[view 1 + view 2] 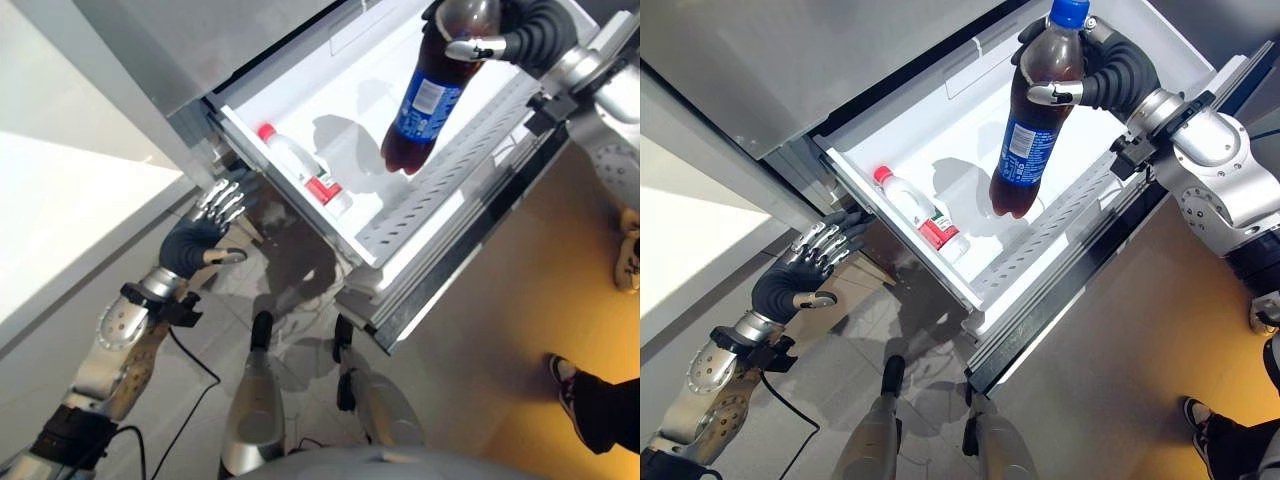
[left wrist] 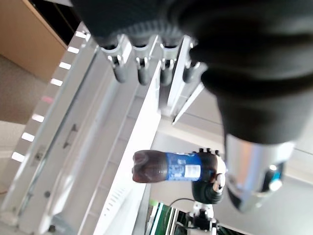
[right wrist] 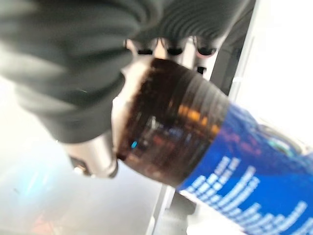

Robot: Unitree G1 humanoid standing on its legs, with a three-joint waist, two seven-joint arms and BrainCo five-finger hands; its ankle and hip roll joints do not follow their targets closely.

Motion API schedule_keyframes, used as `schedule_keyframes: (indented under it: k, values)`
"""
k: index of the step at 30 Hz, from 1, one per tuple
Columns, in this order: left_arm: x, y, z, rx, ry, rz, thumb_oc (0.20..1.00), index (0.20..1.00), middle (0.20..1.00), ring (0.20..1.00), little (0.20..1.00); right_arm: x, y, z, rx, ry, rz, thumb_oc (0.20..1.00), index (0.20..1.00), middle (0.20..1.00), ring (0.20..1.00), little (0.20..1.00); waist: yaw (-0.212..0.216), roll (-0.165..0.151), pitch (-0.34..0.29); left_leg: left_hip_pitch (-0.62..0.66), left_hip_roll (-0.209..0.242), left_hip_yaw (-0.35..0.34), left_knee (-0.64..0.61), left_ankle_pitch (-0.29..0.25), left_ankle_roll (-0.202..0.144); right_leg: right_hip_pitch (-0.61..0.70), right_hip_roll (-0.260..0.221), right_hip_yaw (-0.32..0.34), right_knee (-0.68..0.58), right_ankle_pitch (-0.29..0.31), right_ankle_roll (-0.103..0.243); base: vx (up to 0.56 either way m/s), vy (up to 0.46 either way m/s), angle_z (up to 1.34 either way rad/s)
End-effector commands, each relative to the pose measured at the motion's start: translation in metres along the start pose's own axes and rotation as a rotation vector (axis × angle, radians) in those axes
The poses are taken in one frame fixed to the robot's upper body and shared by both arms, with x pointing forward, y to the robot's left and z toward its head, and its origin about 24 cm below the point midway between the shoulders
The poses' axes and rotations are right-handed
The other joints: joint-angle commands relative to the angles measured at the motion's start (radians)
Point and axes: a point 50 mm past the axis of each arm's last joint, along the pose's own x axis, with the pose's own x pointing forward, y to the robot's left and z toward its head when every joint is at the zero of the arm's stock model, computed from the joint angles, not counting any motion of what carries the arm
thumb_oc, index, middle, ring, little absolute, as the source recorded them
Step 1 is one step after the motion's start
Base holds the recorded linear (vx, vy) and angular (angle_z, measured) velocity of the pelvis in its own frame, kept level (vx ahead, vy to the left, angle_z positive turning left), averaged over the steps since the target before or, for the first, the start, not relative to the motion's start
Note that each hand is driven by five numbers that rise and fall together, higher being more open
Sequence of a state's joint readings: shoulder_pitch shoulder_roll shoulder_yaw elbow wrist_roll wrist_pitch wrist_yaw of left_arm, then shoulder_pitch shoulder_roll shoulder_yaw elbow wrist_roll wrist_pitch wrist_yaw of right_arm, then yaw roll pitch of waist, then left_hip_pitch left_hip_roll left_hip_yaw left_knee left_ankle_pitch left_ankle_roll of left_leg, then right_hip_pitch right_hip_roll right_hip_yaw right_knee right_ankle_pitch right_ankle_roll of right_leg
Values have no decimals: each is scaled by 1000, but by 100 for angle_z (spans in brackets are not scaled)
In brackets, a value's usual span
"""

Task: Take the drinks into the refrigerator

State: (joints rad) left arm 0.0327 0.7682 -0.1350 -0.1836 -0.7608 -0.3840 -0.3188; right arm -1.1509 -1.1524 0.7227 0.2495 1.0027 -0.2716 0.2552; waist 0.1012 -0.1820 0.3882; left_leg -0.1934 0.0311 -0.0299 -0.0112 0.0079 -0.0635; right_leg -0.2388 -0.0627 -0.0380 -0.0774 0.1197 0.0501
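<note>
My right hand (image 1: 1110,75) is shut on the upper part of a cola bottle (image 1: 1030,125) with a blue label and blue cap. The bottle (image 1: 425,95) hangs upright above the open white refrigerator drawer (image 1: 940,120). The left wrist view shows the bottle (image 2: 171,166) held over the drawer, and the right wrist view shows it (image 3: 195,147) close up against the right hand (image 3: 88,83). A clear bottle with a red cap and red label (image 1: 920,218) lies flat in the drawer near its left side wall. My left hand (image 1: 805,262) is open, its fingers straight in the air beside the drawer's left side.
The drawer's perforated rail side (image 1: 1060,235) runs along its right. The grey refrigerator front (image 1: 760,70) rises at the upper left. A person's shoe (image 1: 565,385) stands on the brown floor at the lower right. Grey tiled floor (image 1: 290,270) lies below the drawer.
</note>
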Motion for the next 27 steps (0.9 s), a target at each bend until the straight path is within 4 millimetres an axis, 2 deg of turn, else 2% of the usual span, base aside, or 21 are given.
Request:
schedule_keyframes:
  k: [1, 7, 10, 11, 15, 27]
  values:
    - [2, -7, 27, 61, -105, -71, 1000, 1000, 1000, 1000, 1000, 12, -23, 58, -68, -233, -68, 200, 200, 200, 200, 200, 24, -20, 0, -32, -50, -67, 2, 28, 67, 6, 13, -72, 119, -86, 23, 0, 0, 0]
    - [5, -11, 26, 69, -103, -94, 1000, 1000, 1000, 1000, 1000, 22, -16, 23, -46, -133, -97, 200, 200, 200, 200, 200, 39, 2, 28, -47, -52, -69, 2, 38, 67, -8, 11, -76, 123, -81, 22, -32, -3, 1]
    - [6, -11, 27, 67, -104, -98, 1000, 1000, 1000, 1000, 1000, 23, -15, 18, -40, -119, -105, 200, 200, 200, 200, 200, 41, 5, 31, -51, -52, -69, 3, 39, 67, -11, 10, -76, 124, -80, 22, -27, -2, 0]
    - [7, -12, 26, 65, -99, -106, 1000, 1000, 1000, 1000, 1000, 27, -13, 10, -59, -83, -109, 200, 200, 200, 200, 200, 47, 12, 43, -60, -53, -69, 3, 43, 67, -18, 10, -77, 125, -77, 22, -39, -6, 0]
    - [9, -14, 28, 60, -110, -115, 1000, 1000, 1000, 1000, 1000, 31, -15, -2, -77, -30, -142, 200, 200, 200, 200, 200, 55, 27, 57, -77, -55, -71, 4, 50, 67, -32, 9, -81, 130, -73, 22, -24, -4, 4]
    - [16, -17, 37, 80, -155, -142, 1000, 1000, 1000, 1000, 1000, 36, -18, -15, -136, 41, -176, 200, 200, 200, 200, 200, 67, 40, 82, -110, -57, -80, 3, 61, 64, -59, 7, -91, 133, -71, 26, -7, -5, 4]
